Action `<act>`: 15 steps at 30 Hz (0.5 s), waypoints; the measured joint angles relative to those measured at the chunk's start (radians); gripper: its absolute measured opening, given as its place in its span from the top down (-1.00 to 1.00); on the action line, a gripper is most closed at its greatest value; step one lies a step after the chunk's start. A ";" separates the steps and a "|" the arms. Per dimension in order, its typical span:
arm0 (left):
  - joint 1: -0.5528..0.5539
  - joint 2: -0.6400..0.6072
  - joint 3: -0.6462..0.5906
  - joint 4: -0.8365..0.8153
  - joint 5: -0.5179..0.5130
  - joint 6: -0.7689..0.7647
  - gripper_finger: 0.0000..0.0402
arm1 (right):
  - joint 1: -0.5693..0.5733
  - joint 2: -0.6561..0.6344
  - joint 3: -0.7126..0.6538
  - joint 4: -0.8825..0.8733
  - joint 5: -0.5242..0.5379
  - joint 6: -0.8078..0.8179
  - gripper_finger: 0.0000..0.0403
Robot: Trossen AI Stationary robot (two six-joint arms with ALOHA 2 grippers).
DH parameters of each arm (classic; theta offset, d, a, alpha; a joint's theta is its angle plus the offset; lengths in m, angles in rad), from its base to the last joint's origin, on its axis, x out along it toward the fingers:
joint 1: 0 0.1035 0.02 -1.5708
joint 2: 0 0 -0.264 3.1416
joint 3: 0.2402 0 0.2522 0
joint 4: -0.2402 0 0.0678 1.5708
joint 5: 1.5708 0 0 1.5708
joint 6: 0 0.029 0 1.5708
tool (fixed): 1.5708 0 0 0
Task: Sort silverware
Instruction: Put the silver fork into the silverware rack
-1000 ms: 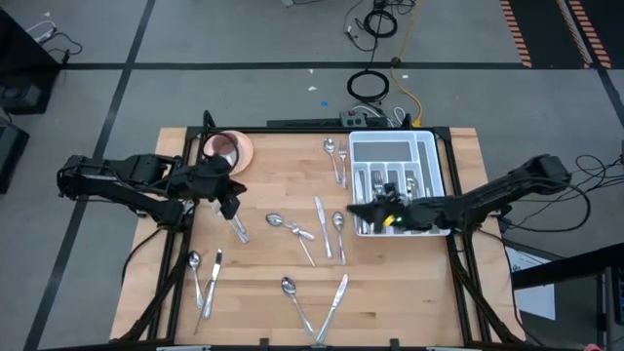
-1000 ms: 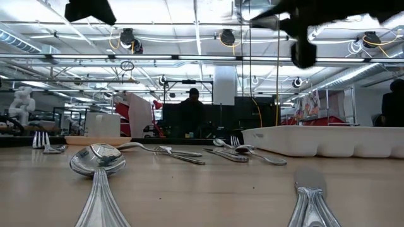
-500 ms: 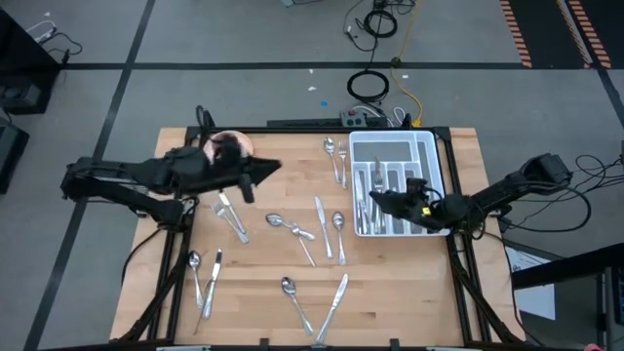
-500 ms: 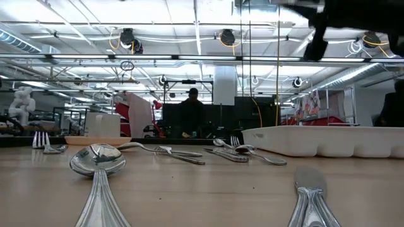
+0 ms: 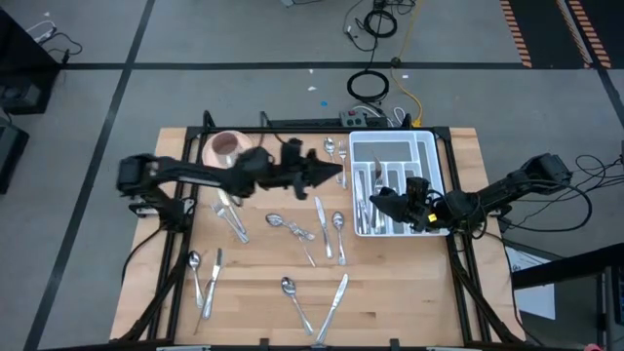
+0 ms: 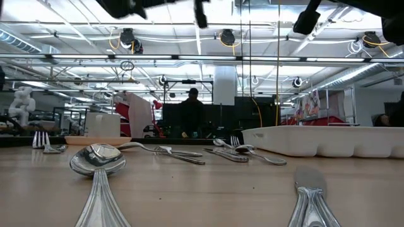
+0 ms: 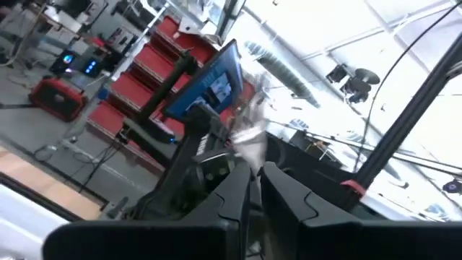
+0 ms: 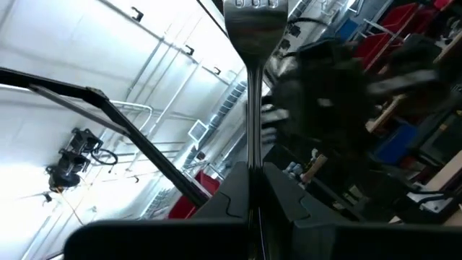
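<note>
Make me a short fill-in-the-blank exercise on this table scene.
1. The right gripper is shut on a ____.
2. The right gripper hangs over the white ____.
3. The pink saucer sits at the table's far ____ corner.

Missing words: fork; tray; left

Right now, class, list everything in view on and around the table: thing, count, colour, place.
table: one, light wood, mid-floor.
tray: one, white, compartmented, far right of the table, silverware inside.
saucer with cup: one, pink, far left corner.
loose silverware: about a dozen, silver, scattered on the table.
cable coils: two, black, floor beyond the table.
person: one, dark, in the room behind.
left gripper: dark, beside the tray, slightly open, empty.
right gripper: dark, over the tray, shut on a fork.
</note>
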 joint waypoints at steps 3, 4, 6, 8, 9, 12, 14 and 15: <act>0.007 0.117 0.017 0.122 0.037 -0.002 0.80 | 0.000 0.000 0.000 0.000 -0.026 0.000 1.00; 0.010 0.151 0.023 0.164 0.050 -0.003 0.80 | 0.000 0.000 0.000 0.000 -0.027 0.000 1.00; 0.010 0.207 0.041 0.258 0.068 -0.002 0.80 | 0.000 0.000 0.000 0.000 -0.032 0.000 1.00; 0.009 0.250 0.057 0.343 0.076 -0.002 0.80 | 0.000 0.000 0.000 0.000 -0.049 -0.001 1.00; 0.009 0.268 0.064 0.378 0.082 -0.001 0.80 | 0.000 0.000 0.000 0.000 -0.052 -0.001 1.00; 0.009 0.301 0.079 0.465 0.099 0.000 0.80 | 0.000 0.000 0.000 -0.004 -0.079 -0.001 1.00; 0.009 0.304 0.083 0.517 0.108 0.027 0.80 | 0.000 0.000 0.000 -0.005 -0.096 -0.001 1.00; 0.009 0.304 0.084 0.536 0.119 0.047 0.80 | 0.000 0.000 0.000 -0.005 -0.103 -0.001 1.00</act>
